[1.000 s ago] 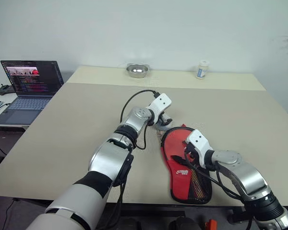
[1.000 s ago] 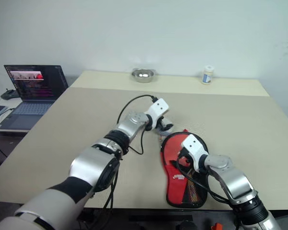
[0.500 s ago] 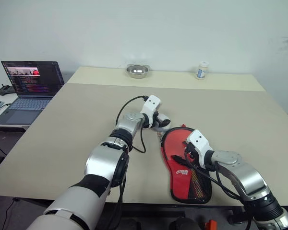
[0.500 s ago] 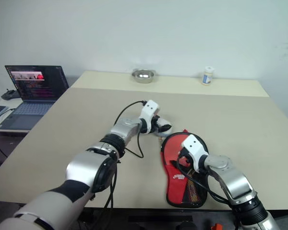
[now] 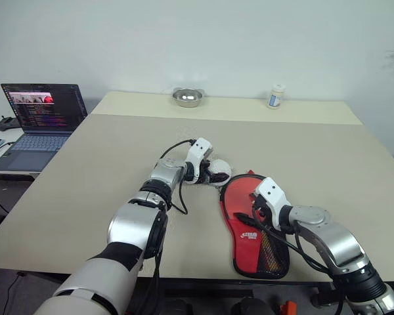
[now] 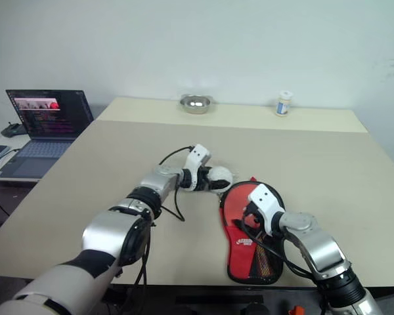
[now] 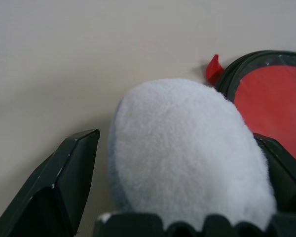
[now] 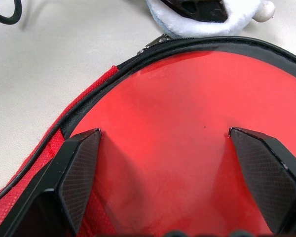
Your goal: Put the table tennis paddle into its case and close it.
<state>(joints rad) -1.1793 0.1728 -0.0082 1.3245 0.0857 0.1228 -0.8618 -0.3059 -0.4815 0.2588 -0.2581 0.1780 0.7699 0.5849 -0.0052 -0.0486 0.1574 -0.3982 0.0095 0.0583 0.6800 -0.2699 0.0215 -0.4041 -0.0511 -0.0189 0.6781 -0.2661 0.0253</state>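
Right now your right claw (image 5: pixel 257 211) sits nearest you, its black fingers (image 8: pixel 74 168) spread wide and resting on the red face of the case (image 5: pixel 253 226), holding nothing. That case lies flat on the worktop (image 5: pixel 105 164) under this claw, its round end pointing away from you and its narrow mesh end toward you. Whether the paddle is inside it you cannot tell from these views. In the right wrist view a black edging with a zip pull (image 8: pixel 153 43) runs along the rim just ahead of the fingers.

Just beyond the case's round end, your left claw (image 5: pixel 213 172) is low over the worktop with its fingers (image 7: pixel 64 182) wide apart. A white fluffy object (image 7: pixel 187 153) sits between them; whether they press on it is unclear.

Further back, at the far edge of the worktop, stand a metal bowl (image 5: pixel 188 96) and, well to its right, a small white bottle (image 5: pixel 276 96). A laptop (image 5: pixel 36 121) is open beyond your left arm.
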